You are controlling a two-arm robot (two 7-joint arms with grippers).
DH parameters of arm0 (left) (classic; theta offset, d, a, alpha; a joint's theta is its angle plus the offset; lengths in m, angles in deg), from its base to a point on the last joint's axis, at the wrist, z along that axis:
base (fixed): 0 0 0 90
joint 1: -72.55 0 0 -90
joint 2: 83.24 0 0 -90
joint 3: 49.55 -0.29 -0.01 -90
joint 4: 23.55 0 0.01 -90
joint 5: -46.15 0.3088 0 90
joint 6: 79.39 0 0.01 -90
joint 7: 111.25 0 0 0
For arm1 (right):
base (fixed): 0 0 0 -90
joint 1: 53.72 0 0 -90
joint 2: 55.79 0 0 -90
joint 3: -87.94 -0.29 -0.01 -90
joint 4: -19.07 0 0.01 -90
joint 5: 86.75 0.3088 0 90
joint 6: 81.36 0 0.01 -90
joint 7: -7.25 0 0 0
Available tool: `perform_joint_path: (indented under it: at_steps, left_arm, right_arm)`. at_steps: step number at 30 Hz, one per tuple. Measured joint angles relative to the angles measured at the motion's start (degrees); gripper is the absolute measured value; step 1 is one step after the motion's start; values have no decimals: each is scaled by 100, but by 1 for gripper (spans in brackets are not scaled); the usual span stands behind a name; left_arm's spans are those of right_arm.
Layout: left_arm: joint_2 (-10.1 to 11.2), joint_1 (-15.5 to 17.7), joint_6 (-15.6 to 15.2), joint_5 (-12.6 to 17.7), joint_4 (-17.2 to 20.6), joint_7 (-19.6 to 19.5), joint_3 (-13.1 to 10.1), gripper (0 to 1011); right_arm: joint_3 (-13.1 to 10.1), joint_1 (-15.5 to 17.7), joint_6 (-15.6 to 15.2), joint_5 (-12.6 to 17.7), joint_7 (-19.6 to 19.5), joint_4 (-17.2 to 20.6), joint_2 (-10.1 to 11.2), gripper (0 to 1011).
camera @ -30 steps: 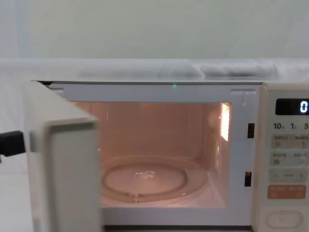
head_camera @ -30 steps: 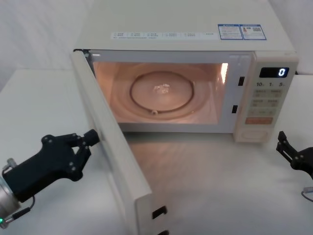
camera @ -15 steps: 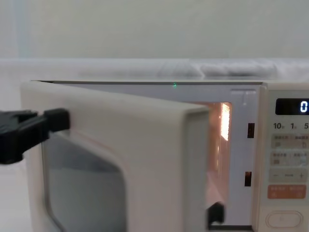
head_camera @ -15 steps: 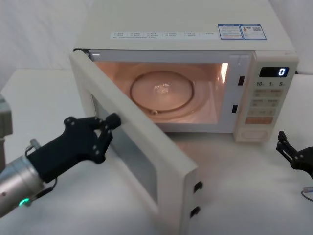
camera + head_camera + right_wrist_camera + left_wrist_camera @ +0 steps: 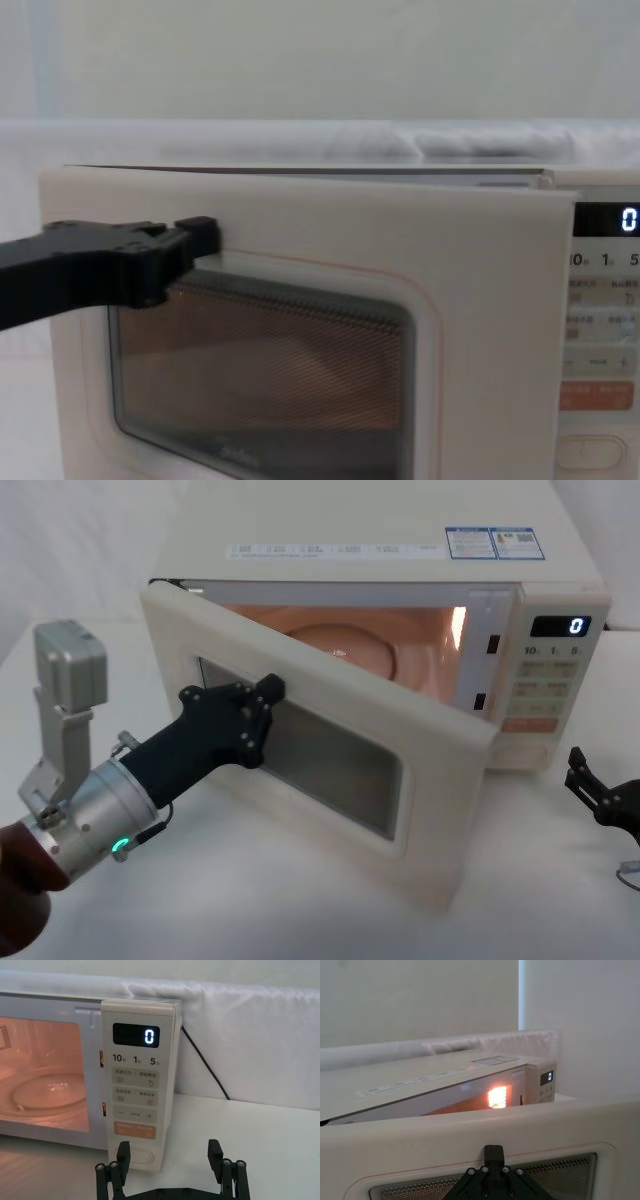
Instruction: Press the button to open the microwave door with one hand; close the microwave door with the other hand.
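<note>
Head view: microwave door (image 5: 330,760), cream panel with a dark mesh window, hinged at the left and standing partly ajar, its free edge swung out toward the right front of the oven. Lit orange cavity (image 5: 400,650) visible above it. Left gripper (image 5: 268,692), black and angular on a silver wrist with a green glowing ring, fingertips clenched together and pressed on the door's outer face near the window's upper left corner. Right gripper (image 5: 585,777) held above the white table (image 5: 520,880), apart from the oven.

Left wrist view: door (image 5: 470,1135), long axis horizontal; thin pink outline, perforated window.

Right wrist view: right gripper (image 5: 170,1156), fingers spread and empty, facing the control panel (image 5: 137,1080). Button (image 5: 134,1155), pale pill shape, lowest on the panel.

Chest view: left gripper (image 5: 205,236) against the door (image 5: 480,300).
</note>
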Motion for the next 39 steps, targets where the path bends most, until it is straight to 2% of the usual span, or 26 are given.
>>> perform_joint_path:
  at_steps: [9,18,28,39]
  left_arm:
    - [-120,309,105,51,-196,129,-339,0]
    - [-216,449,290,100,-348,233,-595,0]
    - [-369,611,399,294,-475,301,-929,0]
    - [-483,749,421,440,-448,324,-1107,0]
  right_arm:
    - [-1,0,0,0,0,0,0,1002]
    - [-1,0,0,0,0,0,0,1002]
    - [-1,0,0,0,0,0,0,1002]
    - [-1,0,0,0,0,0,0,1002]
